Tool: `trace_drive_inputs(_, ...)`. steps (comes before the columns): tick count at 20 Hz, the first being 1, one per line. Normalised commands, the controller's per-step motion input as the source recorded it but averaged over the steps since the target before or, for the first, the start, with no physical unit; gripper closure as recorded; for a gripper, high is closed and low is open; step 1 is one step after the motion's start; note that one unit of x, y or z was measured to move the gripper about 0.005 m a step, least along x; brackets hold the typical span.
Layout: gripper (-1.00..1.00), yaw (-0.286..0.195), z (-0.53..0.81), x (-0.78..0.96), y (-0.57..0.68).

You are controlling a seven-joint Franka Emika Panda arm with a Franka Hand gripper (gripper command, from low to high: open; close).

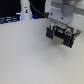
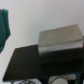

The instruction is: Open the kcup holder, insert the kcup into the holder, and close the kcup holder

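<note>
on the exterior view's left a tall white bottle (image 1: 25,8) stands at the back of the white table (image 1: 30,55), well apart from the work; toward the exterior view's right the arm has the holder (image 1: 61,35), a small pale box, gripped between its black jaws and lifted above the table; how wide the jaws stand, i cannot tell; the step in hand looks like moving the holder, so the sound way is to keep the grip firm, carry it level, and set it down slowly so the light box does not slide or tip on the smooth table; the kcup does not show in either view, so its place is unknown; in the wrist view a teal shape (image 2: 4,27) is cut off at the edge and unreadable, the holder (image 2: 59,47) fills the frame as a grey block over a black flat panel, the fingertips are not clearly seen, and both pictures are too blurred to show slots, handles or whether the drawer is out at all.
</note>
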Motion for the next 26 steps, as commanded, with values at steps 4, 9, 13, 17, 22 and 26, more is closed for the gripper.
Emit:
trace_drive_inputs(4,-1.0,0.251,-0.24,0.0,0.19)
trace_drive_inputs(9,-1.0,0.175,-0.2,-0.27,0.28)
trace_drive_inputs(13,-1.0,0.158,-0.16,-0.4,0.33)
trace_drive_inputs(17,-1.0,0.117,-0.05,-0.45,0.38)
trace_drive_inputs(22,-1.0,0.089,0.01,-0.54,0.45)
trace_drive_inputs(26,-1.0,0.059,0.03,-0.59,0.58)
